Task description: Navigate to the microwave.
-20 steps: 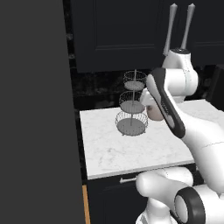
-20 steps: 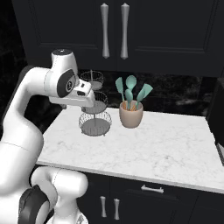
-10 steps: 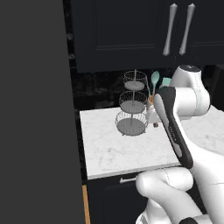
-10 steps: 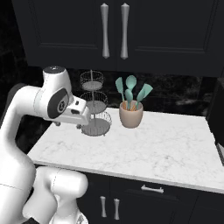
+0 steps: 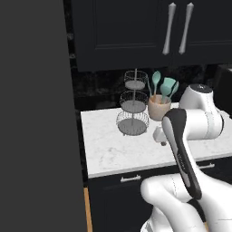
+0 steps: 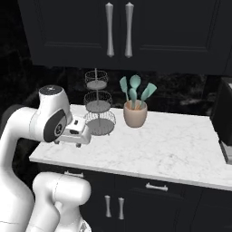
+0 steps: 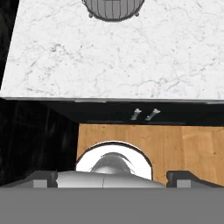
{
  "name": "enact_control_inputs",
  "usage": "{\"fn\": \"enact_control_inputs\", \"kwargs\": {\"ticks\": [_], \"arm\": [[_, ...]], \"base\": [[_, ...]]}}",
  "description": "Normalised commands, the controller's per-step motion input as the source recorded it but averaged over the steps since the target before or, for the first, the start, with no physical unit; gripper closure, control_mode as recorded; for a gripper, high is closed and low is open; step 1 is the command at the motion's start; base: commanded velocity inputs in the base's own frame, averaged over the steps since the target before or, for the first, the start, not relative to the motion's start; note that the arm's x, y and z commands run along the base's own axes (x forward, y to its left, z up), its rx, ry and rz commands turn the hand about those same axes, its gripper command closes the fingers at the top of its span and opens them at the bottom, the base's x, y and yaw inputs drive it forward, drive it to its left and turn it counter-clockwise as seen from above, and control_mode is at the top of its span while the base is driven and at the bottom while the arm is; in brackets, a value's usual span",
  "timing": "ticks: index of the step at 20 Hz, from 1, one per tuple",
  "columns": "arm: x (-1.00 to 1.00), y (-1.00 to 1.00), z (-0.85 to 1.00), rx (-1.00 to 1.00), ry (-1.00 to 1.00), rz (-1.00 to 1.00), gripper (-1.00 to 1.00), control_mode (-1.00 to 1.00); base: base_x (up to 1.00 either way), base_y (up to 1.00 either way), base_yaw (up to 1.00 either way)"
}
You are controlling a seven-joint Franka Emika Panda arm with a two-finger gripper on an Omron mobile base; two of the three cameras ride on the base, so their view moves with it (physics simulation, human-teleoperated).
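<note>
Robot base faces a marble counter; the drive to the microwave looks unfinished.

Left base view: a three-tier wire basket stand and utensil crock sit on the counter, with a tall dark panel close at left.
Right base view: a dark appliance edge, possibly the microwave, sits at far right; I can't confirm.
Hand view: the gripper points down over the counter edge and wood floor, fingertips well apart, holding nothing.

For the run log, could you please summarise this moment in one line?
counter ahead | tiered basket, utensil pot on it | gripper open
</note>
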Motion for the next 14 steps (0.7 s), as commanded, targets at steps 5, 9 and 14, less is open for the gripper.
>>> {"fn": "enact_control_inputs", "kwargs": {"ticks": [5,9,14], "arm": [[0.0,0.0,0.0,0.0,0.0,0.0,-1.0,1.0],[0.0,0.0,0.0,0.0,0.0,0.0,-1.0,1.0],[0.0,0.0,0.0,0.0,0.0,0.0,-1.0,1.0]], "base": [[-0.24,-0.73,-0.2],[-0.01,-1.0,-0.29],[-0.11,-0.99,-0.4]]}}
